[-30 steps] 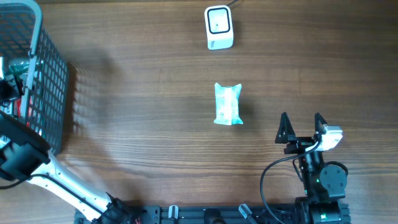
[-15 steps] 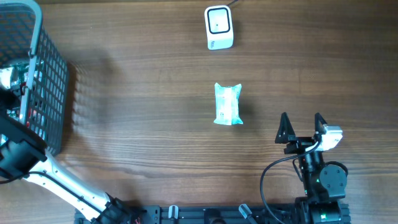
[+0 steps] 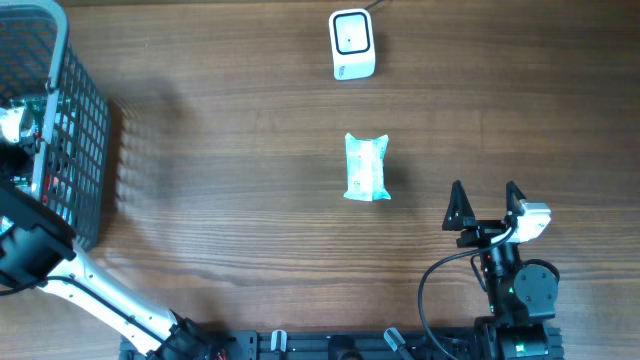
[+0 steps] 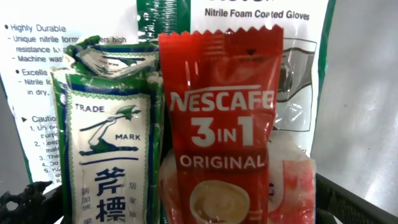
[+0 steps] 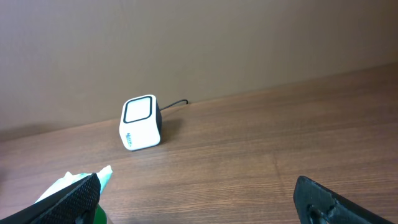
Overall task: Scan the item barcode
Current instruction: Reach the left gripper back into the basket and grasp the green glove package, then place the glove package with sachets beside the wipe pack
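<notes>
Basket far left: my left end effector hangs spread over the items, barely shifted this past second, so nothing is picked or scanned yet. Readable: green packet "TRADE MARK", red sachet "NESCAFÉ 3in1 ORIGINAL", gloves pack "Nitrile Foam Coated Gloves". Mid-worktop lies a pale packet, the scanner beyond it. My right end effector sits spread, unmoved.
</notes>
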Available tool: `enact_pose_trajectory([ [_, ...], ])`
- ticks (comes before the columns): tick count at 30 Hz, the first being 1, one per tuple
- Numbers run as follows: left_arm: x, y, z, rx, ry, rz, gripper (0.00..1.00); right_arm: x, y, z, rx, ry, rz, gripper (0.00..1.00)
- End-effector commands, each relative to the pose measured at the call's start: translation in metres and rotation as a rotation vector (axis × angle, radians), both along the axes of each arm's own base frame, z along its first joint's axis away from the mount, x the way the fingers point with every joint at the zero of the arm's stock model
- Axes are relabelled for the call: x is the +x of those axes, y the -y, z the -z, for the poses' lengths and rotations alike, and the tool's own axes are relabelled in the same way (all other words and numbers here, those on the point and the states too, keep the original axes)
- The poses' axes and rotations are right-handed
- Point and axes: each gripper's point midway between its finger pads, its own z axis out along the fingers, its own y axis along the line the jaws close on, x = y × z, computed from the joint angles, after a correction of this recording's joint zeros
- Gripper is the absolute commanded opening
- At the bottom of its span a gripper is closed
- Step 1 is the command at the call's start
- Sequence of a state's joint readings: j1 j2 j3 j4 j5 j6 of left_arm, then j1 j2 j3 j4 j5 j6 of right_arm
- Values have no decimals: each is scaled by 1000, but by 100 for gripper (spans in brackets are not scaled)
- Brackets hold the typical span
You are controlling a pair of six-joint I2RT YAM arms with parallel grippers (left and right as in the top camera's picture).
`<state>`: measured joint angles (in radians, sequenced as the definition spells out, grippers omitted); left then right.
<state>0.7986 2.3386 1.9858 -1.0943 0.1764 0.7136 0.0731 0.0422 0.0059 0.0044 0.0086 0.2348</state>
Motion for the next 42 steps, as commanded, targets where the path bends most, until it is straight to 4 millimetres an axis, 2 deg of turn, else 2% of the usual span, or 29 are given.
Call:
enact_pose_trajectory([
  [1,-14,15,34,-48,-56,16,100,0,3,-1,4,6,15,100],
  [3,-24,15,51,-24,-102,10,100,0,3,-1,3,6,15,100],
  [4,-27,18,57,-24,-113,12,95,0,3,-1,3,6,15,100],
  [5,-29,22,64,-30,-118,14,90,0,3,-1,4,6,15,100],
  [6,-31,25,70,-35,-122,12,81,0,3,-1,4,6,15,100],
  [9,-34,30,80,-43,-129,-5,68,0,3,-1,4,6,15,100],
  [10,-34,31,81,-44,-129,-13,58,0,3,-1,4,6,15,100],
  [14,-34,30,81,-45,-128,-36,55,0,3,-1,3,6,15,100],
  [16,-32,32,81,-55,-118,-35,46,0,3,-1,4,6,15,100],
  [17,-31,33,80,-59,-112,-37,32,0,3,-1,3,6,15,100],
  [18,-28,31,76,-56,-103,-53,22,0,3,-1,4,6,15,99],
  [21,-16,20,56,-26,-56,-110,14,0,3,-1,3,6,15,100],
  [25,6,-2,3,44,54,-219,4,0,3,-1,3,6,15,100],
  [27,14,-10,-28,81,114,-255,4,0,3,-1,4,6,15,100],
  [32,23,-19,-124,208,285,-263,4,0,3,-1,4,6,15,100],
  [35,23,-19,-203,297,446,-316,4,0,3,-1,4,6,15,100],
  [38,15,-9,-277,394,599,-317,5,0,3,-1,4,6,15,100],
  [39,10,1,-314,444,677,-306,7,0,3,-1,4,6,15,100],
  [42,-3,39,-403,505,909,-329,8,0,3,-1,3,6,15,100],
])
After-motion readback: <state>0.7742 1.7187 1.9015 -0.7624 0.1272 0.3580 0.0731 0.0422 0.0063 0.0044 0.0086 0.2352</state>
